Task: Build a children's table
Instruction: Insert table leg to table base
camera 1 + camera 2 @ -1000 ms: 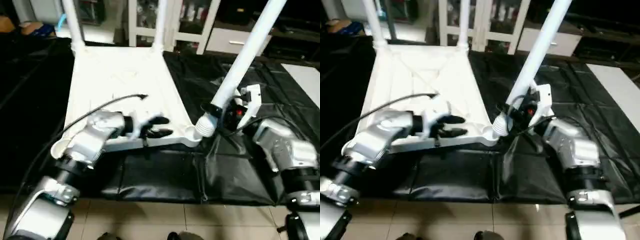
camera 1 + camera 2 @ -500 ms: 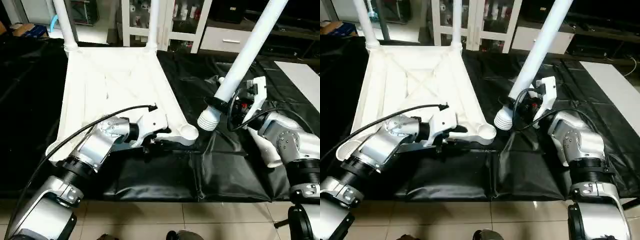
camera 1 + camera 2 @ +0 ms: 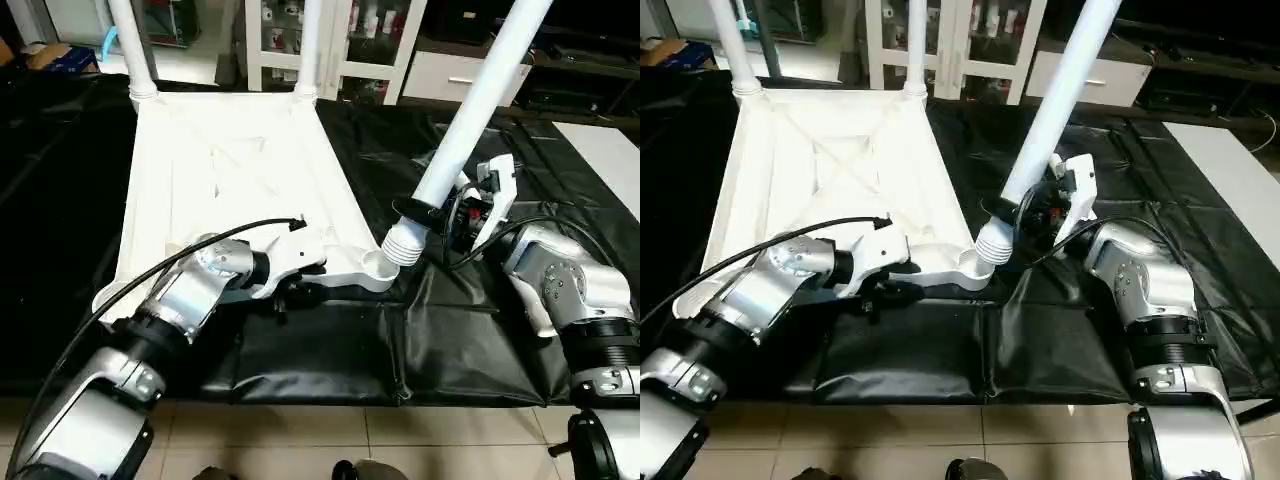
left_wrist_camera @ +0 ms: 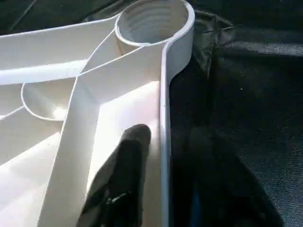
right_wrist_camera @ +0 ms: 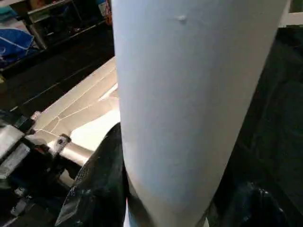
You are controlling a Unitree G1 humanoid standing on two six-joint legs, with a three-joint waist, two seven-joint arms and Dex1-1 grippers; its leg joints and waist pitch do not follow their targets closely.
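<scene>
— Where's the table just now?

— The black-covered work surface [image 3: 480, 330] lies under everything; on it the white tabletop [image 3: 220, 170] rests underside up, its X ribs showing; two legs [image 3: 135, 45] stand upright in the far corner sockets, well beyond both grippers.

— And the arms?

— The left gripper [image 4: 163, 184] straddles the tabletop's near rim; one black finger [image 4: 125, 175] lies inside the rim on the white plastic, the other outside over the black cover, so the jaws are clamped on that edge; the empty near corner socket [image 4: 154, 21] sits just ahead of its fingertips.

— The right one?

— The right gripper [image 3: 425, 212] is closed round a third leg [image 3: 470, 110] just above its ribbed end [image 3: 403, 244]; the leg leans away and up from the gripper; that ribbed end sits at the socket's rim, just below the fingers.
</scene>
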